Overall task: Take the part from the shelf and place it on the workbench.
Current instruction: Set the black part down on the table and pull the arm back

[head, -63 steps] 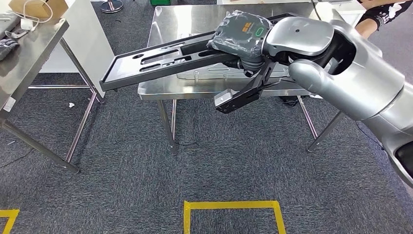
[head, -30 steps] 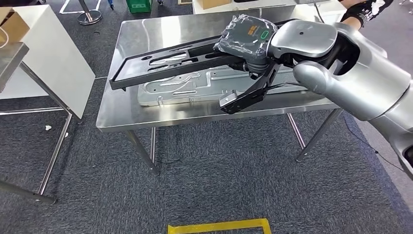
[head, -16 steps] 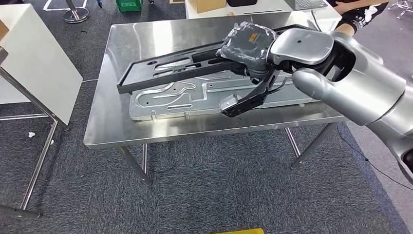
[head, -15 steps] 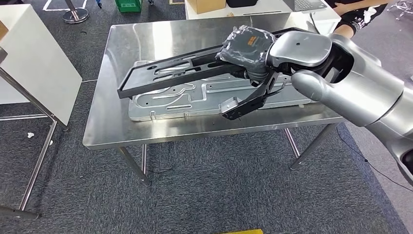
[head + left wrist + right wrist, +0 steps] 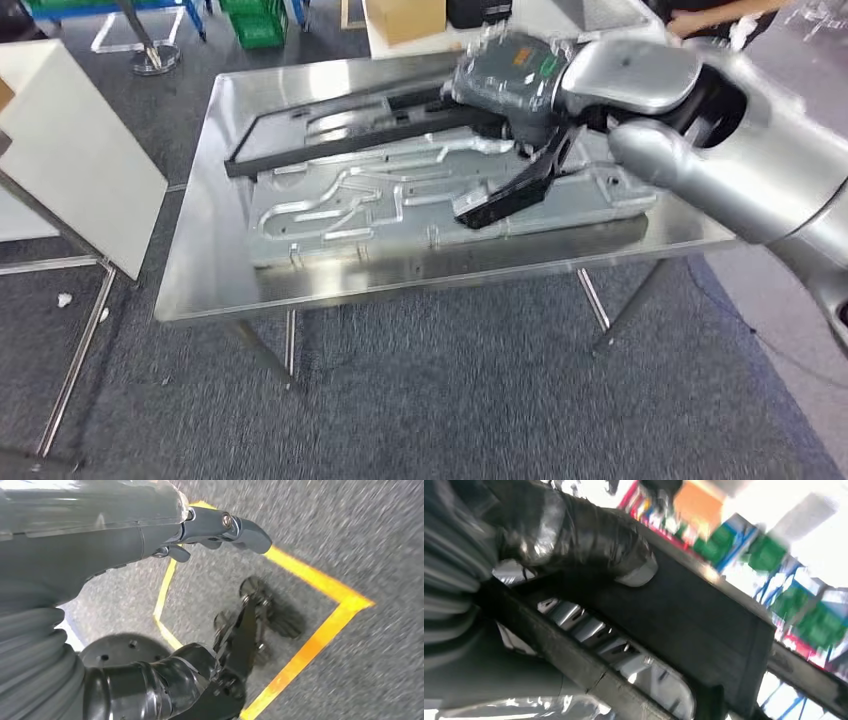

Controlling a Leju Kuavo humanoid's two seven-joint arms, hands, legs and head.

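Hanging over the carpet, left hand (image 5: 150,535) holds nothing, fingers loosely apart. Long black frame panel (image 5: 350,125) juts leftward beyond the right hand (image 5: 510,80), whose fingers clamp it partway along, above the steel workbench (image 5: 200,270). Judged stiff, light, cantilevered; a mid-length hold would steady it.

Overhead light is flooding the room evenly. The steel workbench (image 5: 200,270) is throwing broad pale reflections across its top and casting a soft shadow on the carpet beneath. Head view is smearing slightly with motion. Left wrist view is blurring toward its edges. Right wrist view is blowing out white beyond the workbench, background colours streaking.
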